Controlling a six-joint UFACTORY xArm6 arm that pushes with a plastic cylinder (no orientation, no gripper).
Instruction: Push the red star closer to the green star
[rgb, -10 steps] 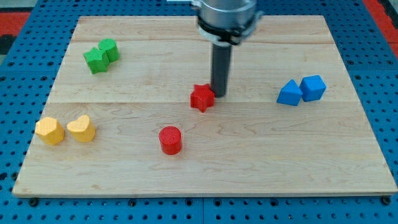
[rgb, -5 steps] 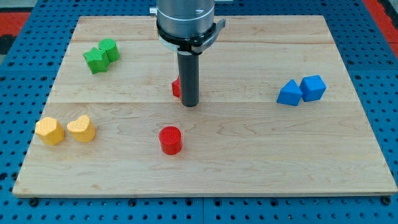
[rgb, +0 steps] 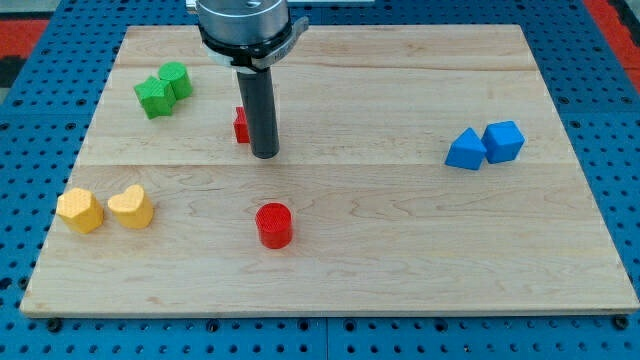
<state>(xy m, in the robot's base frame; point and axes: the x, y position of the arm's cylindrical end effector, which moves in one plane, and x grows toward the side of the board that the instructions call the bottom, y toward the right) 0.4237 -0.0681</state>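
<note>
The red star (rgb: 241, 125) lies left of the board's middle, mostly hidden behind my rod. My tip (rgb: 264, 154) rests on the board at the red star's right side, seemingly touching it. The green star (rgb: 154, 97) sits near the view's top left, with a second green block (rgb: 175, 79) touching it on its upper right. The red star is well to the right of and a little below the green star.
A red cylinder (rgb: 273, 225) stands below my tip. Two yellow blocks (rgb: 79, 210) (rgb: 131, 206) lie at the view's left edge. A blue triangular block (rgb: 465, 150) and a blue cube (rgb: 503, 141) sit at the right. The wooden board (rgb: 400, 250) lies on a blue pegboard.
My rod has moved to the view's left and slightly up, pushing the red star left toward the green star. The other blocks have not moved.
</note>
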